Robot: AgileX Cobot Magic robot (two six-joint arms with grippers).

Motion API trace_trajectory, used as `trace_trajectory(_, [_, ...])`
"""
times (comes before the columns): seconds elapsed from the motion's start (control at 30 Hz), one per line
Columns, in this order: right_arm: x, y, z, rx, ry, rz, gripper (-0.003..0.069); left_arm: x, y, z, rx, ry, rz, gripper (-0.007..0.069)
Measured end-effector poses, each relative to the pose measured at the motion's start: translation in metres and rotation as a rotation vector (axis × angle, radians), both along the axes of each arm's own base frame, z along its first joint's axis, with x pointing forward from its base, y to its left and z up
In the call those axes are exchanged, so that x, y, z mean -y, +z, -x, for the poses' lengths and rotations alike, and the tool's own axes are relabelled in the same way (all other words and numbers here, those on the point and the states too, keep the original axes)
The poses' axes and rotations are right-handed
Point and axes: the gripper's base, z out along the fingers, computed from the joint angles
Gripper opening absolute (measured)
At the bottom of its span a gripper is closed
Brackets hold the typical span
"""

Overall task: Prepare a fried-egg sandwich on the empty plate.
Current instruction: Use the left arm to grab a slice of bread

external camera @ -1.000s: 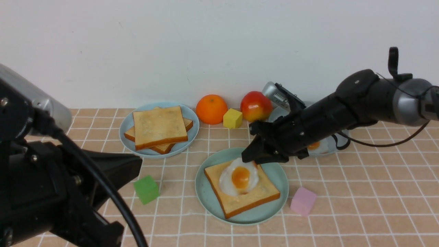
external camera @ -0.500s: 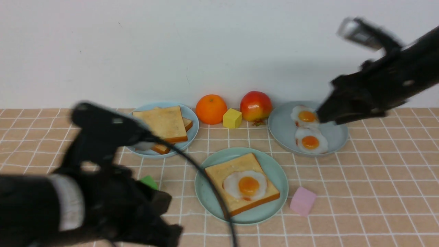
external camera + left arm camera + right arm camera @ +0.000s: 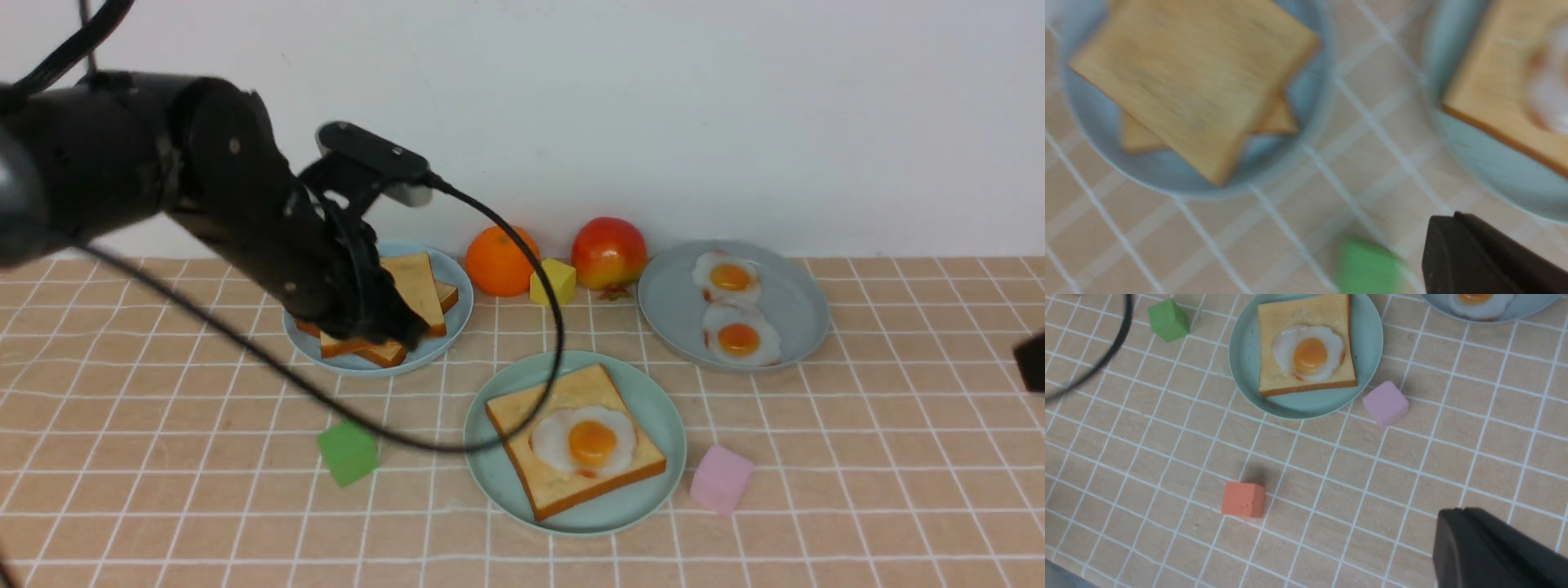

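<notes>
The mint-green plate [image 3: 490,457] [image 3: 1245,355] holds one toast slice [image 3: 522,416] [image 3: 1274,318] with the fried egg [image 3: 584,441] [image 3: 1308,355] lying flat on it. Two more toast slices [image 3: 416,282] [image 3: 1192,85] are stacked on a blue-grey plate [image 3: 457,282] [image 3: 1306,118] at the back left. My left gripper [image 3: 392,333] [image 3: 1447,218] hangs well above the table, short of that stack, shut and holding nothing. My right gripper [image 3: 1453,512] is shut and empty, above bare tiles near the table's front; only a dark tip [image 3: 1030,363] shows at the front view's right edge.
A second blue-grey plate [image 3: 784,302] at the back right carries two fried eggs. An orange [image 3: 502,260], a yellow cube [image 3: 553,282] and an apple [image 3: 608,253] stand by the wall. A green cube [image 3: 349,452], a pink cube [image 3: 722,479] and an orange-red cube [image 3: 1243,499] lie on the tiles.
My right arm has left the egg on the toast and pulled up and away to the right, its jaws closing. My left arm has swung forward toward the toast stack.
</notes>
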Motion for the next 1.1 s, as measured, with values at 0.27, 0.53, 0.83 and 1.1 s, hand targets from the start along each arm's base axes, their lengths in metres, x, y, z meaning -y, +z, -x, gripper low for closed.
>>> trace_trajectory(0.27, [0.004,-0.005,0.019,0.039,-0.007,-0.009,0.0000,-0.012,-0.035,-0.054,0.056,-0.259,-0.196,0.0076])
trace_trajectory(0.53, [0.003,-0.005,0.019,0.039,-0.006,-0.017,0.0004,-0.008,-0.072,-0.074,0.109,-0.323,-0.251,0.0336])
trace_trajectory(0.83, [0.002,-0.005,0.020,0.035,-0.001,-0.034,0.0007,-0.007,-0.084,-0.083,0.148,-0.327,-0.276,0.0337])
trace_trajectory(1.1, [-0.001,-0.004,0.021,0.027,0.010,-0.073,0.0011,-0.007,-0.099,-0.086,0.138,-0.334,-0.288,0.0298])
